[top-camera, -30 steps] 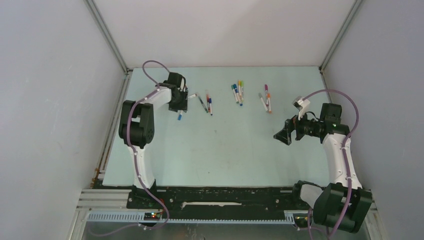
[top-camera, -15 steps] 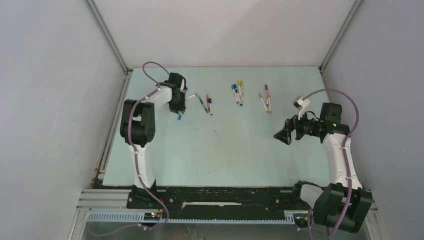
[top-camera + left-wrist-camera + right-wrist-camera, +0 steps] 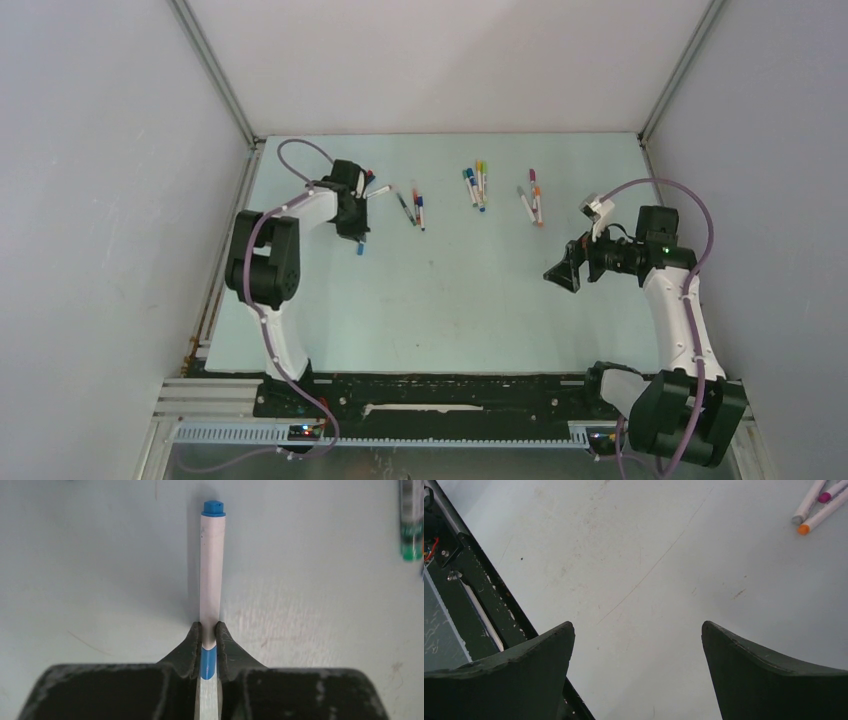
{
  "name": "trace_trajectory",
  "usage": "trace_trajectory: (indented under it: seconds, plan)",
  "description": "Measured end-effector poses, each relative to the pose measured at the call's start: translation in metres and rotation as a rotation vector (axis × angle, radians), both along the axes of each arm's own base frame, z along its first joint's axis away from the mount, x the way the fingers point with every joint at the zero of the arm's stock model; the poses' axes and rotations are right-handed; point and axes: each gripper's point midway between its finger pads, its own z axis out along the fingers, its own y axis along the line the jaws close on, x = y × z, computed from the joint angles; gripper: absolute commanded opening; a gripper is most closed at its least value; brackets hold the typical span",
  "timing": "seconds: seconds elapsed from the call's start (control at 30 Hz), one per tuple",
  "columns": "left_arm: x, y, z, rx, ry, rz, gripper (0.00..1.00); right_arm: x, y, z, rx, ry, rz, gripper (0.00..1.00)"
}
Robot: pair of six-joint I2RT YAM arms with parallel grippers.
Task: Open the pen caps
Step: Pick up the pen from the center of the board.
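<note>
Pale blue-green surface (image 3: 450,300) lying scuffed, carrying white capped pens: one at far left (image 3: 360,240), pair just right (image 3: 411,207), cluster at far centre (image 3: 476,186), another cluster (image 3: 532,198) lying further right.

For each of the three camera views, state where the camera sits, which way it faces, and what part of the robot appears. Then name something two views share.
Top external: above and behind the bases, looking down at the table; both arms show.
Left wrist: on the left arm, facing down; left gripper shut on a blue-capped pen.
Right wrist: on the right arm, facing the table; right gripper open.
Shared: the blue-capped pen also shows from the top.
</note>
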Motion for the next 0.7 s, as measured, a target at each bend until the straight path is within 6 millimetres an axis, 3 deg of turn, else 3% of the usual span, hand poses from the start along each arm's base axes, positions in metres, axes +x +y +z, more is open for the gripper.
trace_trajectory:
  seconds: [0.17,0.33,0.53,0.7]
  plan:
    - [-0.034,-0.010,0.004,-0.073,-0.010,-0.009,0.01,-0.004,0.009,0.001,0.008,0.001,0.038,1.00]
    - [-0.050,-0.035,0.020,-0.201,-0.082,-0.034,0.00,-0.009,0.021,0.005,0.035,-0.002,0.086,1.00]
    - [-0.064,-0.079,0.051,-0.374,-0.201,-0.099,0.00,-0.014,0.037,0.013,0.097,0.004,0.134,1.00]
    - [-0.084,-0.137,0.090,-0.559,-0.331,-0.221,0.00,-0.010,0.050,0.023,0.211,0.021,0.143,1.00]
